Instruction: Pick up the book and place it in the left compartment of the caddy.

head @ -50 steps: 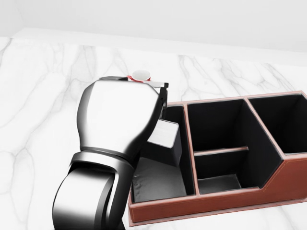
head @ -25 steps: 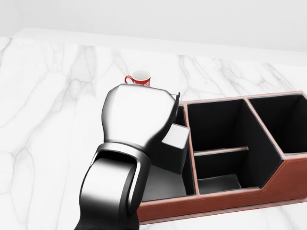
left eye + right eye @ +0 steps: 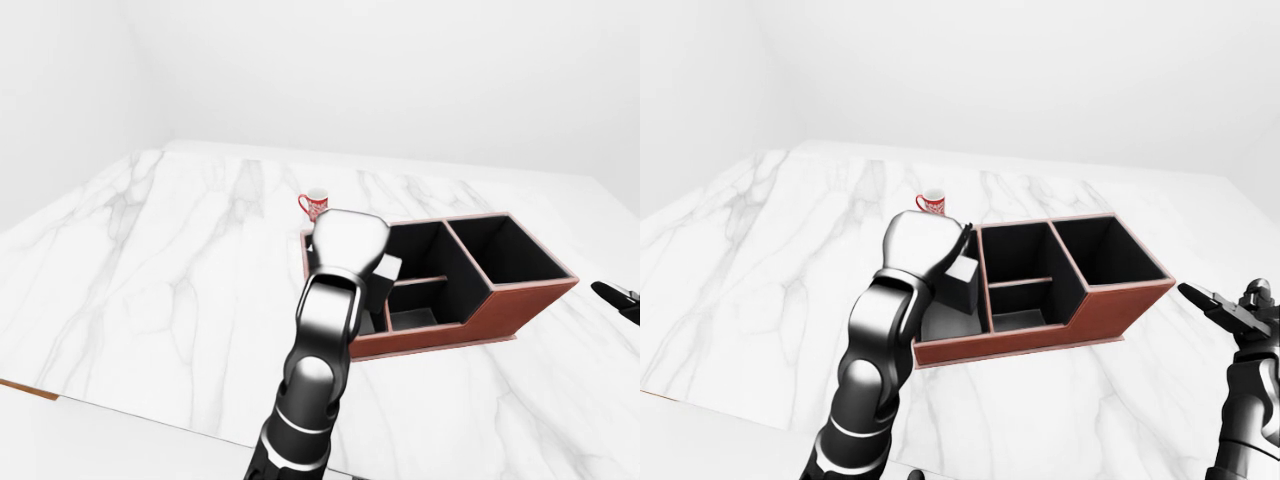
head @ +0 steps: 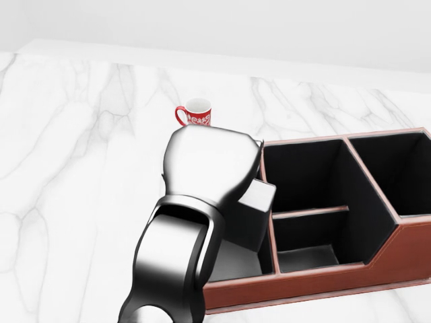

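Note:
The caddy (image 4: 304, 285) is brown outside and black inside, at the right of the head view. My left hand (image 4: 210, 167) hangs over its left compartment (image 4: 233, 262), seen from the back, so its fingers are mostly hidden. It holds the book (image 4: 254, 196), dark-covered with a white page edge, which stands tilted inside that compartment against the divider wall. My right hand (image 3: 1232, 312) is open and empty, away to the caddy's right in the right-eye view.
A red and white mug (image 4: 196, 111) stands on the white marble counter (image 4: 74, 168) just above the caddy's left corner. The caddy's middle compartments (image 4: 306, 202) and right compartment (image 4: 401, 171) hold nothing. A pale wall runs along the top.
My left hand has moved right with the book, from beside the caddy's left wall to over the left compartment. More of the mug now shows.

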Tool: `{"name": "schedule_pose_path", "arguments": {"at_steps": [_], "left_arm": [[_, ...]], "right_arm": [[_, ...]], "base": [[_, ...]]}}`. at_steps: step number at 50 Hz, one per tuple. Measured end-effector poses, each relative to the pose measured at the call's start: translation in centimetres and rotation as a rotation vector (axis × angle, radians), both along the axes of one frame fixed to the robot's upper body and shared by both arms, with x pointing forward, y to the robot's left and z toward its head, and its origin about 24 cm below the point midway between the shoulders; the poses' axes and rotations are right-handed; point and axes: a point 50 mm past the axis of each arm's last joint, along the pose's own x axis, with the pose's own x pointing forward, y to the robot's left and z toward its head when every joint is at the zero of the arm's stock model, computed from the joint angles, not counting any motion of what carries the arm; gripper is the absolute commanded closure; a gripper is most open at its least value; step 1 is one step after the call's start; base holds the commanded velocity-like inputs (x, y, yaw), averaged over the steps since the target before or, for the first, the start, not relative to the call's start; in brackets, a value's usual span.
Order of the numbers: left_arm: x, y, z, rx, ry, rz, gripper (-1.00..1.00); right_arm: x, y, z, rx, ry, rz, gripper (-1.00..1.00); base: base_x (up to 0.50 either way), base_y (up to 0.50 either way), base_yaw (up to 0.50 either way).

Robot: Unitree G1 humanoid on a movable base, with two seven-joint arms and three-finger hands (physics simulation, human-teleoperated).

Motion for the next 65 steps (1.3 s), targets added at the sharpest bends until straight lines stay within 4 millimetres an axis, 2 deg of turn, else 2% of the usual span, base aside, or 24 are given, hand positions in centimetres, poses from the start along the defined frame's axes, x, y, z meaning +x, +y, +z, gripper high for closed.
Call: {"name": "schedule_pose_path", "arguments": {"at_steps": [33,53,65], "left_arm": [[2.1,-0.5,-3.2,0.044,0.084,-0.032,1.0],[4.2,-0.6,-5.2,0.065,0.122,-0.049,1.0],[5.6,-0.5,-7.1,0.067,0.153,-0.056,1.0]], "right_arm": [[0.1,0.0,-0.1,0.0,0.008,0.002,-1.0],[0.2,0.0,-0.3,0.008,0.016,0.003,-1.0],[0.2,0.0,-0.2,0.004,0.012,0.002,-1.0]], "base": [[0.0,0.0,0.0],[0.0,0.0,0.0],[0.0,0.0,0.0]]}}
